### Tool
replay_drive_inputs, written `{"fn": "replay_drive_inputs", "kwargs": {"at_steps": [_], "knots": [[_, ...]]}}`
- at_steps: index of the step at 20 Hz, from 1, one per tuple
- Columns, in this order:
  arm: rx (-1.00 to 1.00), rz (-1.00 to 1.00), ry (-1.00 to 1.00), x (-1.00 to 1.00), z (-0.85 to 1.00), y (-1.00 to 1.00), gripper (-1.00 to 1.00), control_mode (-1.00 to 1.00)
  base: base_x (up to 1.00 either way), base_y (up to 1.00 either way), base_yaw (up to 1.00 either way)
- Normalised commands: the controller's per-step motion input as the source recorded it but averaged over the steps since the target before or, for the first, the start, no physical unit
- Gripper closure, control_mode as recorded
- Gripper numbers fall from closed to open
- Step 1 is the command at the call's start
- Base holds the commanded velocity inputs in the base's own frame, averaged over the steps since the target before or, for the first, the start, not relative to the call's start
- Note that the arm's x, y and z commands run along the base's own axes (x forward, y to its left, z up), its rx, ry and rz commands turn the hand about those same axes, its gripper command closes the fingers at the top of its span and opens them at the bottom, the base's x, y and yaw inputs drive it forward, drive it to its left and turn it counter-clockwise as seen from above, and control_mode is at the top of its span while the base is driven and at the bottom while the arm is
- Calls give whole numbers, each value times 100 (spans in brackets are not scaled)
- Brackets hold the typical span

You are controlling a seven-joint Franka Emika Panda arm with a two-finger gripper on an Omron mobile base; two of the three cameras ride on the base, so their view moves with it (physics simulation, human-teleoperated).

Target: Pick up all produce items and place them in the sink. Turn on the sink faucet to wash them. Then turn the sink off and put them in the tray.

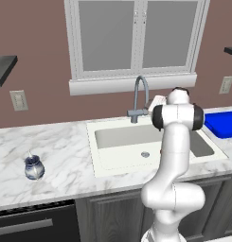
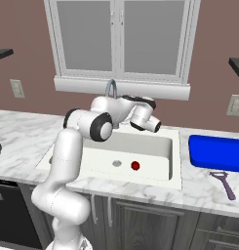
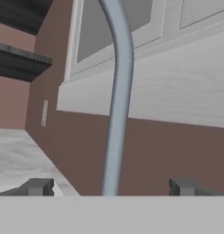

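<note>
Red fruit (image 2: 135, 166) lies on sink (image 2: 155, 146) floor, just beside drain (image 2: 117, 163); placing looks done. Step in hand, by judgement: turning on faucet (image 3: 117, 105).

Pincer (image 3: 111, 187) wide, holding nothing, fingertips (image 3: 38, 186) straddling faucet's upright pipe, close up.

Lever (image 1: 130, 113) sits low at faucet's base, on side; target that, not pipe. Drop hand along faucet, push lever with one fingertip, slow. Risk: glancing off round pipe.

Blue tray (image 2: 216, 152) on table right of sink, beyond faucet.
</note>
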Motion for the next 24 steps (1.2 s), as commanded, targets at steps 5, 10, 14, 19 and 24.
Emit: {"fn": "replay_drive_inputs", "kwargs": {"at_steps": [5, 10, 14, 19, 24], "knots": [[0, 0, 0, 20, -15, -8, -100, -100, 0, 0, 0], [0, 0, 0, 19, -13, -14, -100, -100, 0, 0, 0], [0, 0, 0, 18, -11, -13, -100, -100, 0, 0, 0], [0, 0, 1, 17, -11, -3, -100, -100, 0, 0, 0], [-1, 0, 4, 19, -12, 0, -100, -100, 0, 0, 0]]}}
